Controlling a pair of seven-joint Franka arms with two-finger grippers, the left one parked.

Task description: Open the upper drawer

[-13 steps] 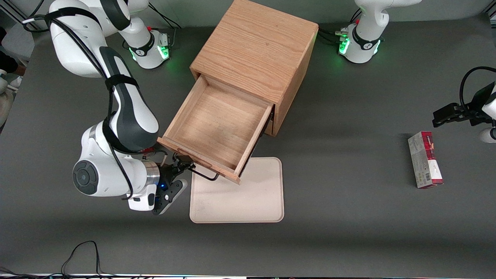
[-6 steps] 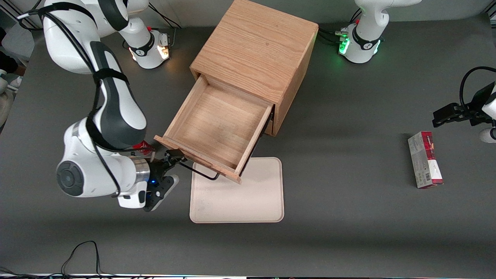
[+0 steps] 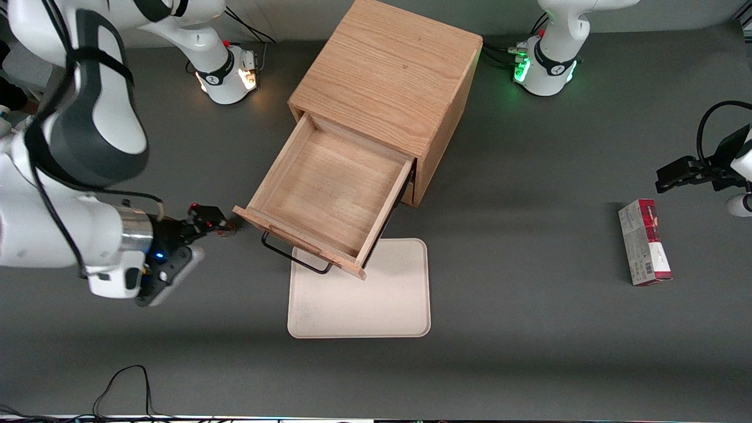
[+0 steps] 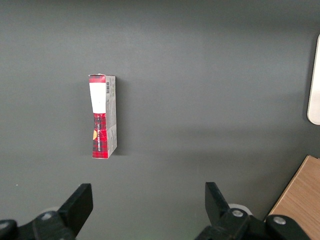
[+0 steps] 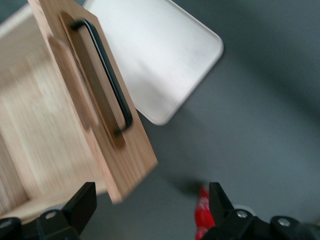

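Oak-coloured cabinet (image 3: 390,88) standing on grey table (image 3: 529,329), roughly midway between the 2 arm bases. Upper drawer (image 3: 329,194) pulled far out of the cabinet toward the front camera, plain wood base showing, nothing visible inside. Long black handle (image 3: 294,257) on the drawer front, free, touched by nothing. Front corner of the drawer overhanging a cream tray (image 3: 361,296), flat on the table and nearer to the front camera than the cabinet.

Gripper (image 3: 205,220) high over the table toward the working arm's end, level with the drawer front, well apart from the handle and gripping nothing. Fingers spread apart in the right wrist view, 1 dark fingertip (image 5: 82,202) at each edge with wide bare space between. Small red item (image 3: 223,230) on the table below the gripper tip; also seen in the right wrist view (image 5: 202,215), kind impossible to tell.

Same wrist view: drawer front (image 5: 100,105) seen edge-on and tilted, handle (image 5: 107,75) running along it, tray (image 5: 155,55) next to it on the table.

Red and white box (image 3: 644,242) lying flat toward the parked arm's end of the table, well apart from cabinet and tray; seen again in the left wrist view (image 4: 102,116). Black cable (image 3: 120,388) looped at the table edge nearest the front camera.
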